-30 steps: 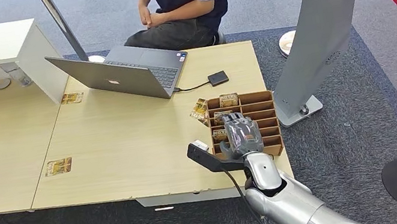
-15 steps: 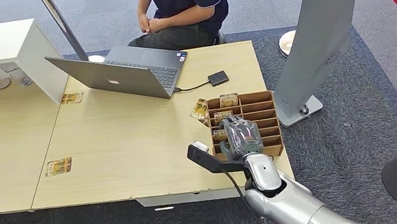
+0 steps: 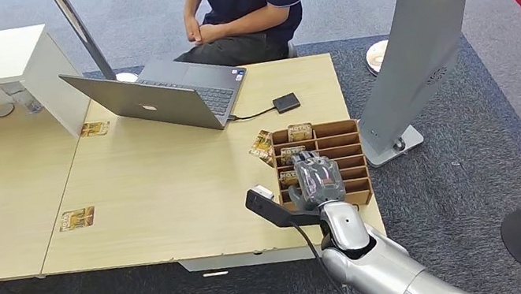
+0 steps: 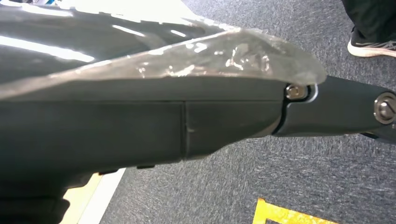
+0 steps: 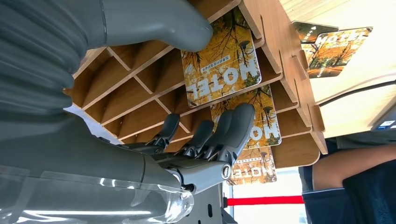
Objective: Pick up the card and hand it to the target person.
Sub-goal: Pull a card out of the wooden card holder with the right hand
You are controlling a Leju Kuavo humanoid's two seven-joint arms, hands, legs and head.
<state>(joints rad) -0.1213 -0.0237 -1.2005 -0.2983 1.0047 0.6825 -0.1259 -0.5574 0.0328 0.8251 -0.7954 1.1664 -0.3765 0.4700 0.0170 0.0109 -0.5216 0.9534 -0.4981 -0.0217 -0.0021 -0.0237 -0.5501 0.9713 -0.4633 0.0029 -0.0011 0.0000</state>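
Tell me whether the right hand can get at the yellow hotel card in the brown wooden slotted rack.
Probably yes. The right hand is already at the brown wooden slotted rack, thumb and fingers either side of the yellow hotel card, nothing between them.

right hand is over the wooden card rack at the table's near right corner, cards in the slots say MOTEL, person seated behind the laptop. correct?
One error: the cards read HOTEL, not MOTEL; the right wrist view shows the lettering clearly. The rest holds: the right hand is over the wooden card rack at the table's near right corner, and a person sits behind the laptop.
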